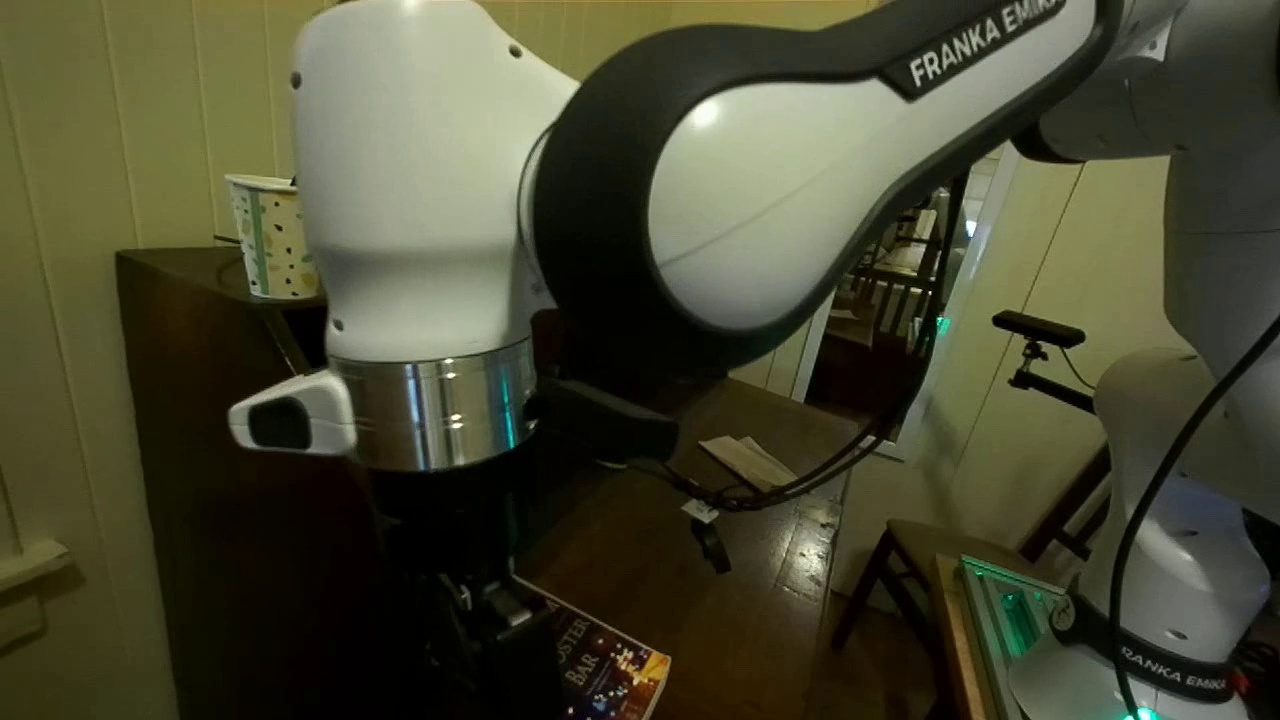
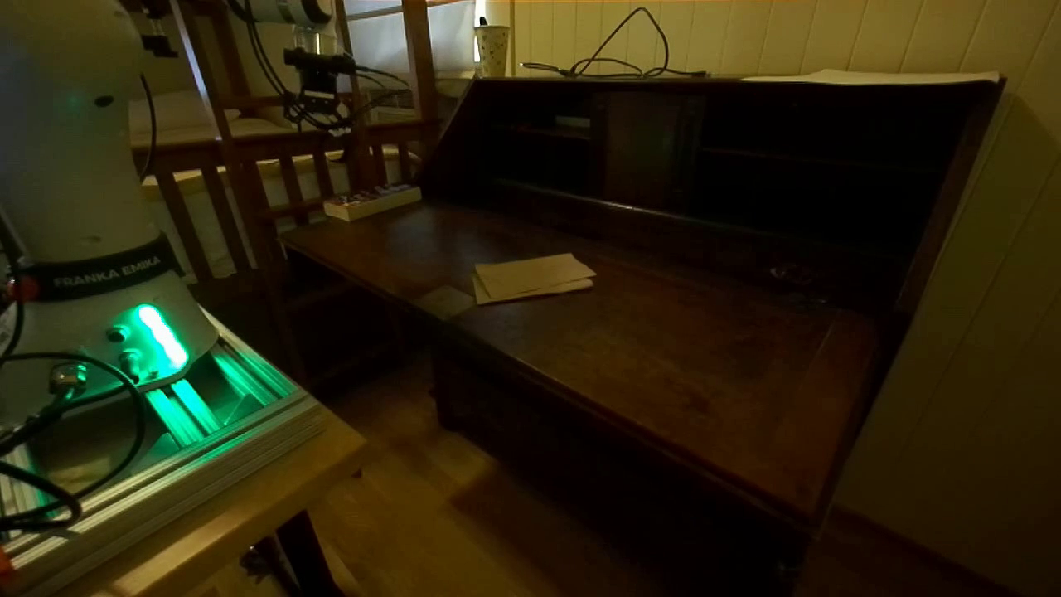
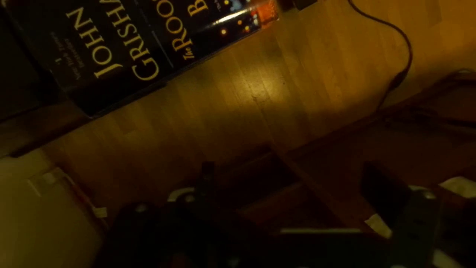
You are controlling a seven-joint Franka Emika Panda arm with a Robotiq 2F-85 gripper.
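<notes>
At the bottom of the wrist view, the gripper (image 3: 288, 173) is spread wide, its jaws well apart with nothing held. Near them, but not touching, lies a thick book (image 3: 148, 48) with a dark cover and gold letters. It rests flat on one end of a brown wooden desk (image 2: 663, 332), with the wood floor (image 3: 238, 96) showing past its edge. Farther along the desk, folded papers (image 2: 535, 276) lie flat, seen in both exterior views. Up on the desk's top are a spotted cup (image 2: 492, 51) at the book's end, a looped black cord (image 2: 617, 73), then a white sheet (image 2: 870, 77) farthest off.
</notes>
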